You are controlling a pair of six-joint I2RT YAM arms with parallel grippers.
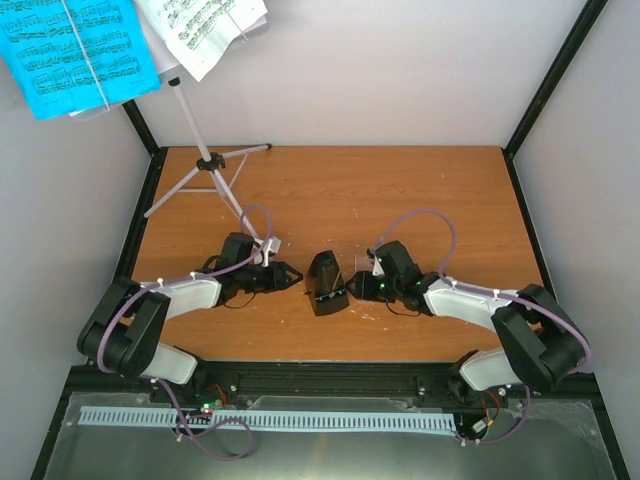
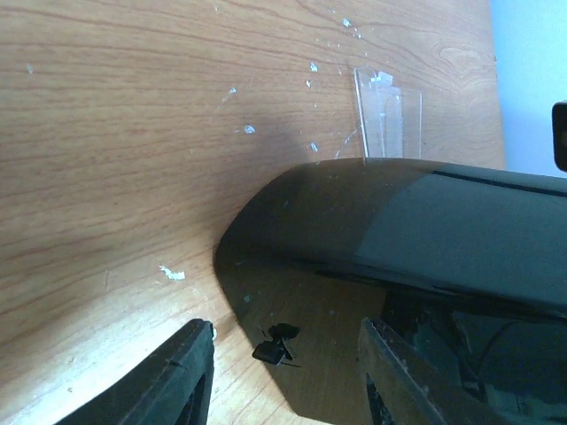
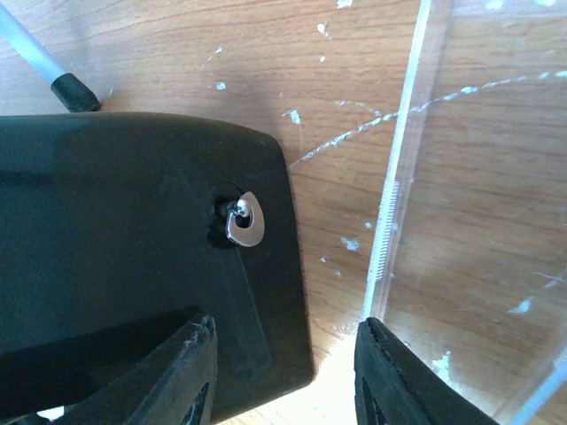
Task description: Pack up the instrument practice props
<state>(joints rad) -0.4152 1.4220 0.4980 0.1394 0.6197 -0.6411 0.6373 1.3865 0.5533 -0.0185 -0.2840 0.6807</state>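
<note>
Treat the metronome (image 1: 325, 283) as the step in hand. It sits mid-surface (image 1: 420, 200), well apart from the stand (image 1: 205, 160) and sheets (image 1: 75, 50) at the far left. Approach level and square to its sloped sides, and keep clear of the cover (image 3: 478, 177) lying flat just right of it. The left pincer (image 1: 297, 273) is just left of the metronome, fingers apart. The right pincer (image 1: 352, 290) is just right of it, fingers apart around its corner, gripping nothing.
</note>
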